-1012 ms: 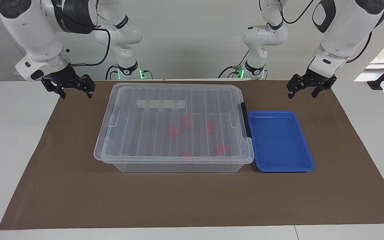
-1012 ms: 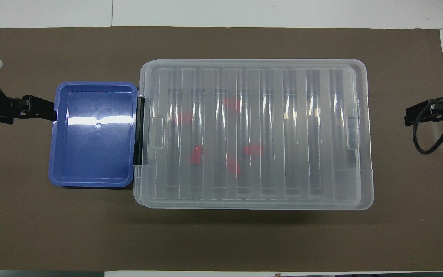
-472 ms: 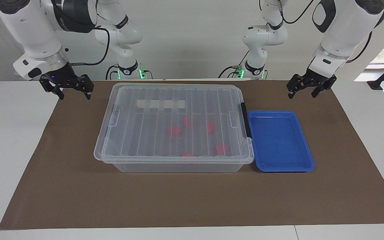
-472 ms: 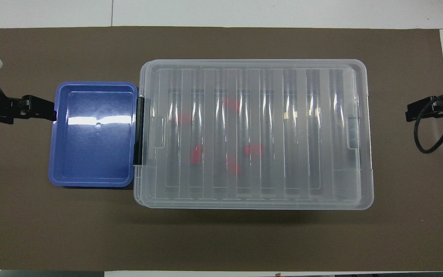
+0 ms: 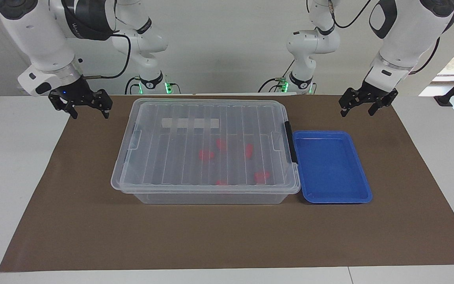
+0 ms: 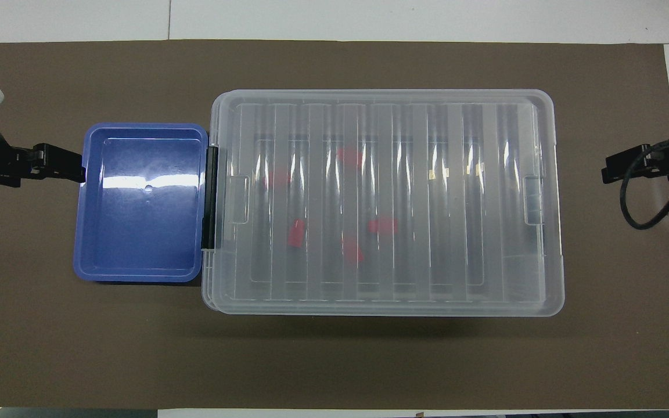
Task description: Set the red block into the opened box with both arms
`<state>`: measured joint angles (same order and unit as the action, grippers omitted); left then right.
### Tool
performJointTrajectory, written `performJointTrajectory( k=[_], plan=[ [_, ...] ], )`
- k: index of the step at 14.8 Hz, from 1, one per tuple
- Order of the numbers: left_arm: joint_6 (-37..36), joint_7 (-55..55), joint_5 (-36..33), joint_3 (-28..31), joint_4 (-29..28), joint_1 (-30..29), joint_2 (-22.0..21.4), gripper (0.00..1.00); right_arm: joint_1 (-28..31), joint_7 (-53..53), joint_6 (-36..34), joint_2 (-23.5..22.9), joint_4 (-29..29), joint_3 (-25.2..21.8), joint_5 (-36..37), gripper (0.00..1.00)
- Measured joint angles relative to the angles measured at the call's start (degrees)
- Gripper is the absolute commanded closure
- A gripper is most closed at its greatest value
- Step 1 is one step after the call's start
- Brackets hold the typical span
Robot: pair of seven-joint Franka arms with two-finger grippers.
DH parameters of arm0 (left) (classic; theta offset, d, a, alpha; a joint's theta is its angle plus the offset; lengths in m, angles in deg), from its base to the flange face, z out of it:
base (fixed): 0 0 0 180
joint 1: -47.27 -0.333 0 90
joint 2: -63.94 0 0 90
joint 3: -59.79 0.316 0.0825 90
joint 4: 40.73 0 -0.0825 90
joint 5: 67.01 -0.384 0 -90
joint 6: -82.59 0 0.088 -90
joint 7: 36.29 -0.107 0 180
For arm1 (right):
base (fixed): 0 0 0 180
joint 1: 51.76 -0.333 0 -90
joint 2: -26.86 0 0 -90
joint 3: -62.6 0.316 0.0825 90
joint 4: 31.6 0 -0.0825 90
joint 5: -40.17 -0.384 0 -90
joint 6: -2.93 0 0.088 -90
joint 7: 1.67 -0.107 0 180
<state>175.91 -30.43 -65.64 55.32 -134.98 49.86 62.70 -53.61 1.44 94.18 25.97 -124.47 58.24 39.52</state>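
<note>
On the brown mat (image 5: 73, 221), mid-desk, sits the lidded clear plastic storage box (image 5: 207, 148) with red blocks (image 5: 206, 154) inside, touching a shallow blue tray (image 5: 331, 167); left gripper (image 5: 363, 107) and right gripper (image 5: 89, 110) hover over the mat's left and right ends, fingers apart, empty

The box (image 5: 207, 152) sits in the middle of the mat (image 5: 227, 232), which lies on the worktop (image 5: 14, 157). The lid (image 6: 384, 197) is on the box. Several blocks (image 5: 206, 154) lie inside it. The tray (image 5: 331, 167) sits just beside the box, toward the left arm's end of the worktop. The latch (image 5: 288, 142) is on the box's short side next to the tray.
</note>
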Motion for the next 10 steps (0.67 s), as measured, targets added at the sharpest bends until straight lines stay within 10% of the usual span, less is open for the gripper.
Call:
performJointTrajectory(
  k=[10],
  plan=[
    [0.00, 0.00, 0.00, 0.00, 0.00, 0.00, 0.00, 0.00, -0.04, 0.00, -0.89, 0.06, 0.01, 0.02, -0.11, 0.00]
  ],
)
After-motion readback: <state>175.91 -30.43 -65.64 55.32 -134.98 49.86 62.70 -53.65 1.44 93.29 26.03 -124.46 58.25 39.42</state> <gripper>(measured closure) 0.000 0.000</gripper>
